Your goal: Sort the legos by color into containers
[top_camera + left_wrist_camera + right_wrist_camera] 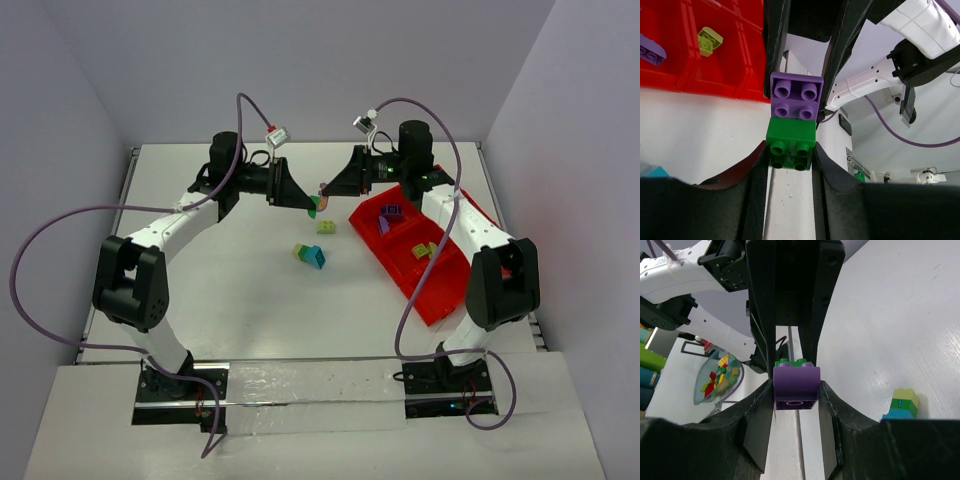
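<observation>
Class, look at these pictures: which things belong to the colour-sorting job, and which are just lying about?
Part of the job: red tray; purple brick and green brick snapped together, held by right gripper and left gripper; loose yellow-green brick; teal-and-yellow stack.

Just there: purple cables; bowl of coloured bits in the background.

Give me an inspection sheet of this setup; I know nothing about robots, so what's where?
Surface: white table, bricks lying on it.
Job's things: red tray holds purple bricks and a yellow-green piece; a loose yellow-green brick and a teal-and-yellow stack lie on the table.
Clutter: bowl of coloured bits in the background.
Grippers: left gripper shut on green brick, right gripper shut on purple brick; the two bricks are snapped together above the table.
Cables: purple cables loop from both arms, away from the bricks.
Surroundings: plain pale walls.
</observation>
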{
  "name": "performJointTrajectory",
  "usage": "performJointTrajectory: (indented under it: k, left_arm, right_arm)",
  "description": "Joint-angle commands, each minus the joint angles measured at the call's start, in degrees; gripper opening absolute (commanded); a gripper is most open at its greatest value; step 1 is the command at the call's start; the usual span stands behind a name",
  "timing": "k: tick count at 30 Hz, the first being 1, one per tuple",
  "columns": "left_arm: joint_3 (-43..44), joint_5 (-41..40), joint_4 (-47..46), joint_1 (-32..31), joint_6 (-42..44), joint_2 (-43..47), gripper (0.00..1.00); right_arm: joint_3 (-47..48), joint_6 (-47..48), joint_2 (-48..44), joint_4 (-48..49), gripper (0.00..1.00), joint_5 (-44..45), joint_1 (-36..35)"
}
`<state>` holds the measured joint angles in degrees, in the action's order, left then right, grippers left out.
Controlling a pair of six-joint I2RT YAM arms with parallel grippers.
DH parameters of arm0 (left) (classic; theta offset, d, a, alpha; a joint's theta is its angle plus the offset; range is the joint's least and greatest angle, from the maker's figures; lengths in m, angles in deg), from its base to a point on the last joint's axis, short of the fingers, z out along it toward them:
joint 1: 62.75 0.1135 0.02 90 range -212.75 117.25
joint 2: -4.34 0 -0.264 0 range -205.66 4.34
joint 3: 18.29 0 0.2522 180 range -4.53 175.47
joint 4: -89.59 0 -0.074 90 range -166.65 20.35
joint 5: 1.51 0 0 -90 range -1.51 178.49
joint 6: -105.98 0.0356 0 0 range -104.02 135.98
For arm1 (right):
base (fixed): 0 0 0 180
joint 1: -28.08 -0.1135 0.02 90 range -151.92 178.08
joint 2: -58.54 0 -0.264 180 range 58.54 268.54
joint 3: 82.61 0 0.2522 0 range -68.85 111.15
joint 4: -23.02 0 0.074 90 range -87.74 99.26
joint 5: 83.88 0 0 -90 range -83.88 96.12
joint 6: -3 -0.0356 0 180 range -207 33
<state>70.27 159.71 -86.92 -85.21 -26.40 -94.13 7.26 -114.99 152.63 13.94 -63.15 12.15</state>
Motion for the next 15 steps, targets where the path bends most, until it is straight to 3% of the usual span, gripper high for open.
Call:
performJointTrajectory:
  k: [1, 4, 12, 15]
  left_arm:
    - [2.9, -0.34, 1.96, -0.3, 2.22, 0.3, 0.0]
    - [1.98, -1.38, 3.99, 0.46, 3.75, 1.15, 0.0]
    - [-2.19, -2.67, -1.24, 3.82, -0.08, 3.19, 0.0]
    - [-1.18, -3.97, 0.17, 3.83, 0.05, 2.71, 0.0]
  right_arm:
    - [1.4, 3.78, -0.92, -1.56, 0.05, 1.14, 0.59]
    - [0.35, 5.77, -1.98, -4.51, 0.02, 5.37, 3.3]
    - [0.88, 14.98, -2.84, -18.93, 0.03, 15.36, 8.8]
    - [1.87, 15.54, -2.27, -24.02, 0.03, 29.84, 9.07]
